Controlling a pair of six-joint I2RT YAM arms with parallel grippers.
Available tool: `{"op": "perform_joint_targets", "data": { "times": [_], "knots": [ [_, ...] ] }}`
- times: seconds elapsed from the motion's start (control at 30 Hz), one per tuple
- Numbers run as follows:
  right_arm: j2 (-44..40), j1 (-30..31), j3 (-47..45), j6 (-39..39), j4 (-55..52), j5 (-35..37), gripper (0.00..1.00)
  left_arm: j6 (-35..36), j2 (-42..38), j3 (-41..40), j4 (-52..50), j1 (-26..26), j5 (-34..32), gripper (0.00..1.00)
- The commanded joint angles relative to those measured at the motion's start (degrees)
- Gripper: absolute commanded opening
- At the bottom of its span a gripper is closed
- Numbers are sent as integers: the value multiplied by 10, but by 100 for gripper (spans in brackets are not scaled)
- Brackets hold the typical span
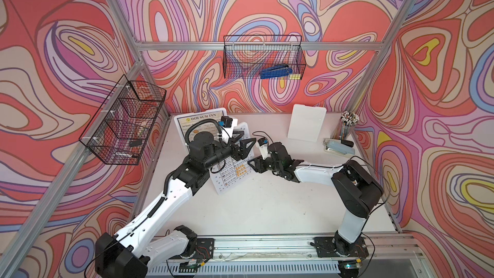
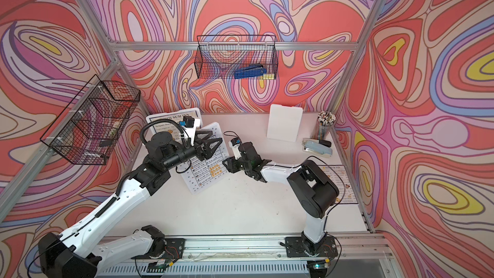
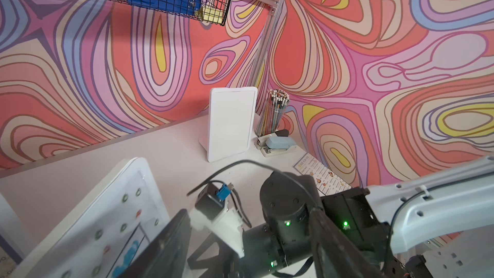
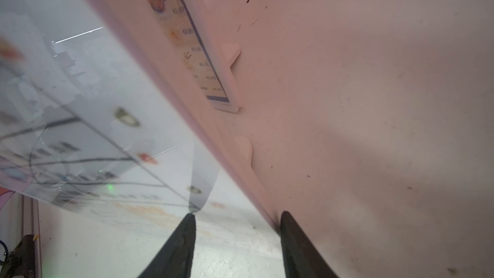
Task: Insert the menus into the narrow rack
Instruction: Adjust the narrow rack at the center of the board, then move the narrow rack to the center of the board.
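Observation:
A white menu (image 1: 231, 173) with an icon-dotted border sits in a white frame that leans up from the table. My right gripper (image 1: 252, 165) is part open at the frame's right edge. One of its fingertips (image 4: 191, 220) is at the glossy face and the other is beside the rim. My left gripper (image 1: 247, 138) hovers open over the frame's upper part and holds nothing. A large framed DIM SUM INN menu (image 1: 197, 121) stands behind. A small DIM SUM INN menu (image 2: 339, 183) lies flat at the table's right edge. The narrow rack (image 1: 123, 124), black wire with dividers, hangs on the left wall.
A wire basket (image 1: 263, 57) on the back wall holds a blue stapler (image 1: 275, 72). A blank white frame (image 1: 307, 125) stands at the back right, beside a cup of pencils (image 1: 347, 125) and a pale blue stapler (image 1: 339, 148).

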Motion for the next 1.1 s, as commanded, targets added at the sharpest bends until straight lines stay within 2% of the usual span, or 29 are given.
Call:
{"op": "perform_joint_targets", "data": {
  "times": [0.0,0.1,0.2,0.3,0.4,0.5,0.63,0.73,0.9,1.07],
  "knots": [
    [10,1,2,21,27,-1,53,-2,7,16,23,-9,-12,72],
    [-22,-4,-11,12,22,6,55,-1,30,30,26,-23,-32,72],
    [-98,-39,-38,6,10,2,57,9,61,55,28,-41,-60,71],
    [-183,-110,-83,15,2,9,58,10,101,90,41,-48,-63,71],
    [-271,-183,-140,24,-6,77,61,0,156,131,60,-62,-62,71],
    [-319,-275,-182,51,20,59,64,4,243,202,70,-89,-78,72],
    [-297,-377,-198,82,66,52,63,0,391,331,53,-109,-115,71],
    [-260,-420,-201,99,116,65,63,10,507,440,26,-116,-135,71],
    [-171,-442,-148,110,152,71,65,16,666,592,8,-119,-168,71],
    [-87,-449,-77,102,166,71,72,17,758,690,-12,-119,-216,72]
  ]
}}
